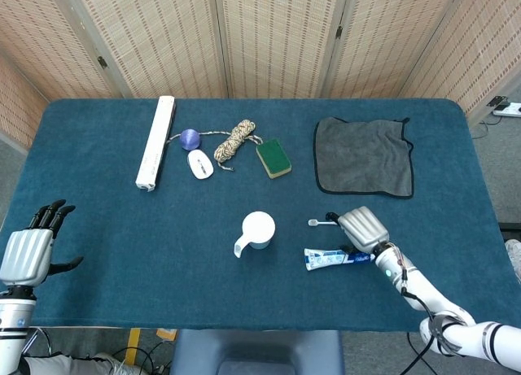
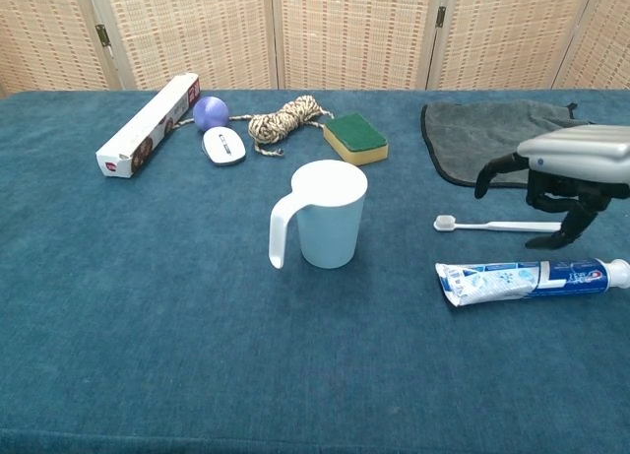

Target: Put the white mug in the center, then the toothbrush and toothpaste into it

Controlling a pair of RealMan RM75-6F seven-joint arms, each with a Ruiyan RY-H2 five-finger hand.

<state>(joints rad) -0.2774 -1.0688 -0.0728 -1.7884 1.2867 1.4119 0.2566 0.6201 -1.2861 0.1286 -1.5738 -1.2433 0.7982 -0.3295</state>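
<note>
The white mug (image 1: 259, 230) (image 2: 330, 216) stands upright near the table's middle, handle toward the front left. Right of it lies the white toothbrush (image 1: 319, 222) (image 2: 502, 225), and the blue-and-white toothpaste tube (image 1: 330, 258) (image 2: 522, 278) lies just in front of that. My right hand (image 1: 362, 227) (image 2: 576, 173) hovers over the toothbrush handle, fingers curved down and apart, holding nothing. It hides most of the handle in the head view. My left hand (image 1: 28, 249) is at the front left edge, fingers spread and empty, seen only in the head view.
Along the back lie a long white box (image 1: 155, 142), a purple ball (image 1: 190, 138), a white mouse (image 1: 199, 163), a coil of rope (image 1: 234, 141) and a green sponge (image 1: 273, 158). A grey cloth (image 1: 362, 155) is spread at the back right.
</note>
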